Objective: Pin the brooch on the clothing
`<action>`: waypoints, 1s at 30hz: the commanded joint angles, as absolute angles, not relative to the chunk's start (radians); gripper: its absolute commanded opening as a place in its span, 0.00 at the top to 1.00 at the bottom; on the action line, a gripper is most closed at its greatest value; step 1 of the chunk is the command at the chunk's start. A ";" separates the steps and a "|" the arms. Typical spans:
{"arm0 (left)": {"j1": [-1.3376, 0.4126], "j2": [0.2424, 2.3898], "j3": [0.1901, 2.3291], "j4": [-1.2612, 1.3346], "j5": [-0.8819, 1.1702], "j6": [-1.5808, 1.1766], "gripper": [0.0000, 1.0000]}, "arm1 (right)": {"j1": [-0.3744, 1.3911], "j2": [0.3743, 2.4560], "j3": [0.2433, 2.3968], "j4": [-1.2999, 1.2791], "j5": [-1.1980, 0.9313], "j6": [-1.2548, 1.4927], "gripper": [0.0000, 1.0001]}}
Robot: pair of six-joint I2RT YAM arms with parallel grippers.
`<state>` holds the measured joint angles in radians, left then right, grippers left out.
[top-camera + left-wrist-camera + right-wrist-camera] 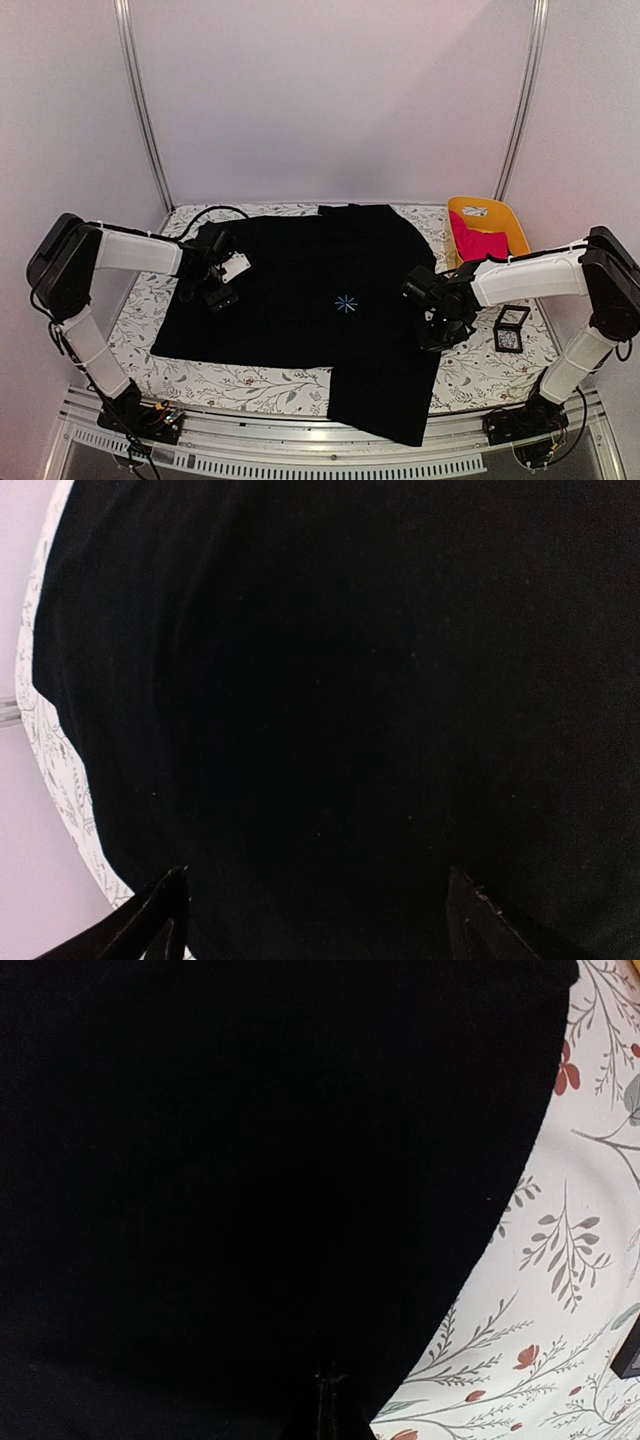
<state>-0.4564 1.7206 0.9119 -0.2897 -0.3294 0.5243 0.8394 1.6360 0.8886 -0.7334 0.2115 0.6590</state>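
Top external view: the clothing (300, 290) lies spread flat on the tabletop (480, 375). The left end effector (220, 295) hovers over its left side, jaws wide apart. The right end effector (438, 335) is at its right edge, fully closed. I cannot tell whether it pinches the brooch.

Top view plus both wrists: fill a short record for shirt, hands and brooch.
shirt: black, spread on the floral cover
print: light-blue asterisk, mid-chest
left hand: open above the shirt's left side
right hand: shut at the shirt's right edge
brooch: cannot be made out
also there: black square frame, pink garment in yellow bin
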 commanded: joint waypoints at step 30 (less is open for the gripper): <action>-0.451 1.488 1.001 -0.344 -0.380 0.426 0.09 | 0.720 1.448 0.967 -0.908 0.302 0.686 0.69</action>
<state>-0.4549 1.6669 0.9470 -0.4747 -0.4526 0.4870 0.8021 1.5036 0.9798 -0.8783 0.2173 0.6819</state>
